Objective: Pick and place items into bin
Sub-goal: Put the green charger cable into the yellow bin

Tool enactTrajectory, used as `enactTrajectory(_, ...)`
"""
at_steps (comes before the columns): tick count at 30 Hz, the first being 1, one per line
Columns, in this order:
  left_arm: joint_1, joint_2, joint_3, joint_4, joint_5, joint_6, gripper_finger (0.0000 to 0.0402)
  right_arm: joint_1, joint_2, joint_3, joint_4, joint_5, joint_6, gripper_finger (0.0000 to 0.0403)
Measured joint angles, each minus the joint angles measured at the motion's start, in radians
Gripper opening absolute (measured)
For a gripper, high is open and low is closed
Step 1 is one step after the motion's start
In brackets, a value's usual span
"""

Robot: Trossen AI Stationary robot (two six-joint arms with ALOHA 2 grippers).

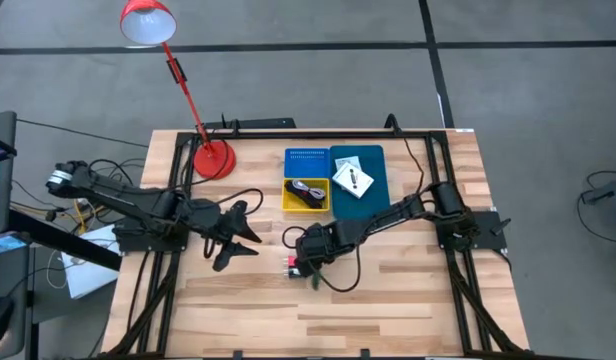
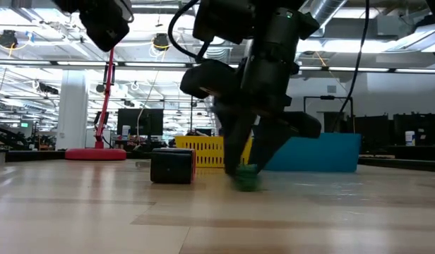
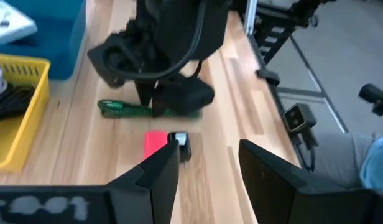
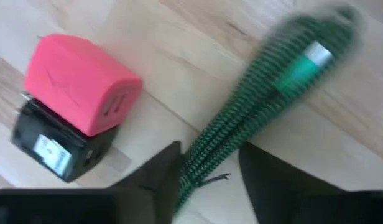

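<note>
- The wooden table (image 1: pixel 388 300) carries everything; the blue bin (image 1: pixel 373 185) at its far middle serves as the landmark.
- The red desk lamp (image 1: pixel 210 158) has its round base well to the left of the blue bin, its shade leaning out past the table's far edge.
- The blue bin holds a white flat packet (image 1: pixel 353 178) with black print, lying at an angle.
- The yellow basket (image 1: pixel 306 207) touches the blue bin's left side and holds black cables (image 1: pixel 308 190); a perforated blue tray section (image 1: pixel 306 160) sits just behind it.
- The right arm reaches from the table's right edge to a spot near the front of the blue bin. The right gripper (image 1: pixel 310 268) is down at the tabletop with its fingers (image 4: pixel 157 171) spread either side of the green braided cable, the jaws not closed on it.
- The left arm waits well to the left of the blue bin; the left gripper (image 1: pixel 236 235) hangs above the wood with its fingers (image 3: pixel 160 171) apart and nothing between them.
- The green braided cable lies flat on the table in front of the blue bin, folded into a bundle.
- The small red-pink block (image 4: pixel 79 78) lies just beside the cable, joined to a black part (image 4: pixel 51 146) with a pale label.
</note>
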Motion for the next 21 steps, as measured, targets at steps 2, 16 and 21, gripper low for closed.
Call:
enactTrajectory(2,0.001,0.001,-0.001,-0.007,-0.007,-0.003,0.0155,0.0,0.0,-0.001,-0.009,0.007,-0.019,0.0098)
enactTrajectory(16,0.001,-0.001,0.0,-0.003,-0.008,-0.011,0.0155,0.035,-0.002,0.084,-0.112,0.228,-0.105,0.0011)
enactTrajectory(21,0.001,-0.001,0.0,-0.004,-0.009,-0.01,0.0155,0.027,-0.006,0.215,-0.244,0.344,-0.204,0.002)
